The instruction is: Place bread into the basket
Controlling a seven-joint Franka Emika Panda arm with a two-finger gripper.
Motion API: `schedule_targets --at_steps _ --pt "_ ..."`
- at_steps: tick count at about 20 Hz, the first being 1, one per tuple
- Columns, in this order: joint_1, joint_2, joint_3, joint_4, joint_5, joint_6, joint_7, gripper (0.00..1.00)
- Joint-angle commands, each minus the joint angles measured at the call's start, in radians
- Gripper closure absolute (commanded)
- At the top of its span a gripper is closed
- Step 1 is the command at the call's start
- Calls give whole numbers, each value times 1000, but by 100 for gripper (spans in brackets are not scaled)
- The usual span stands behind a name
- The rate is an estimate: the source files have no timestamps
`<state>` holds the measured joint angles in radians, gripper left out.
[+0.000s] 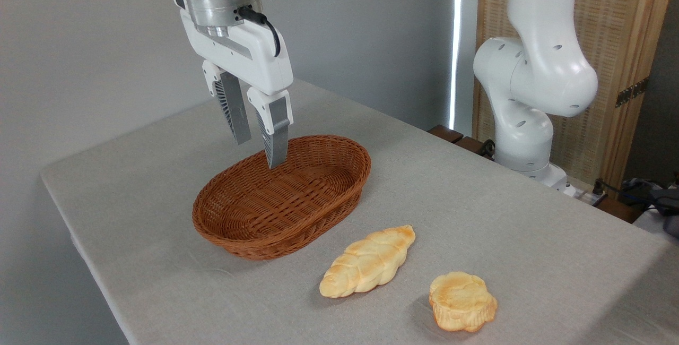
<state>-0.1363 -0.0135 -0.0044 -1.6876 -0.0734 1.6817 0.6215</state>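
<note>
Grey cloth covers the table. Bread lies beside the basket; above, the gripper hangs empty, jaws parted.

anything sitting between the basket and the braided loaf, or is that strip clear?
Clear. In the camera view only bare grey tablecloth separates the basket from the braided loaf. The round bun lies right of the loaf, outside that strip.

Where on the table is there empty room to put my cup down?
Bare table lies left of the basket, and a wide patch runs from the basket toward the robot base. It is mostly open in front, around the bread and the round bun. The gripper hangs over the basket.
</note>
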Motion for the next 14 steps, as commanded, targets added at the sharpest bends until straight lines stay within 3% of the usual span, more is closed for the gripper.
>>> schedule_targets --at_steps 1,14 --pt "-5 -16 6 -20 10 16 11 0" --pt "-3 -16 3 -20 10 7 11 0"
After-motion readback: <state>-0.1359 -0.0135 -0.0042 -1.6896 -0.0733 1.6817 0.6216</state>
